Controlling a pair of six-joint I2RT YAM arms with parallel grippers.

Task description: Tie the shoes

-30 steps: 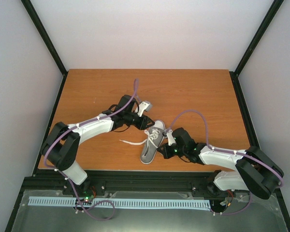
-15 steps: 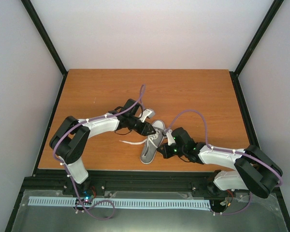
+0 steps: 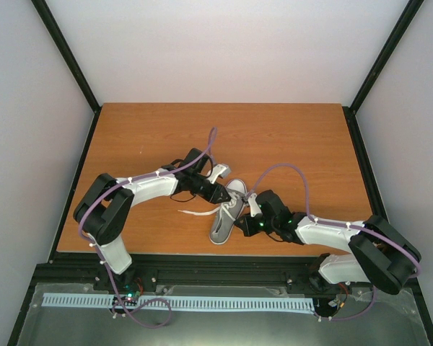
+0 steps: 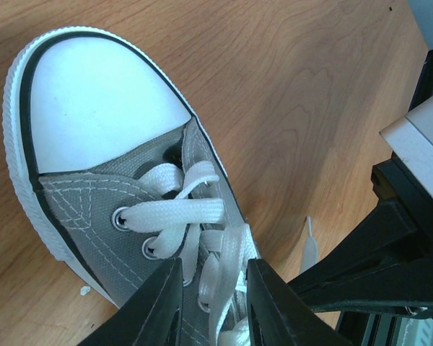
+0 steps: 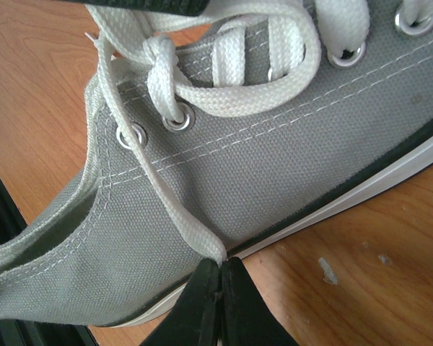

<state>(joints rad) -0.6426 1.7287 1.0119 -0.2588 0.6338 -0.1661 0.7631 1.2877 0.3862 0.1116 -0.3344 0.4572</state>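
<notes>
The shoe (image 3: pixel 222 225), a grey canvas sneaker with a white toe cap (image 4: pixel 94 101), lies on the wooden table (image 3: pixel 296 137) between both arms. My left gripper (image 3: pixel 221 194) hovers over the lacing. In the left wrist view its jaws (image 4: pixel 214 271) stand apart, with a white lace strand (image 4: pixel 231 252) rising between them, not clamped. My right gripper (image 3: pixel 250 210) sits at the shoe's side. In the right wrist view it (image 5: pixel 221 264) is shut on a white lace (image 5: pixel 175 216) that runs up to a knot (image 5: pixel 159 58) near the top eyelets. A loose lace end (image 3: pixel 195 213) trails left on the table.
The right arm's black body (image 4: pixel 404 245) crowds close to the left gripper's right side. The black frame rail (image 3: pixel 216 263) runs along the table's near edge, just behind the shoe's heel. White walls (image 3: pixel 224 50) enclose the far and side edges.
The left arm has moved only a little, lowering its gripper toward the laces. The right arm and shoe have stayed put.
</notes>
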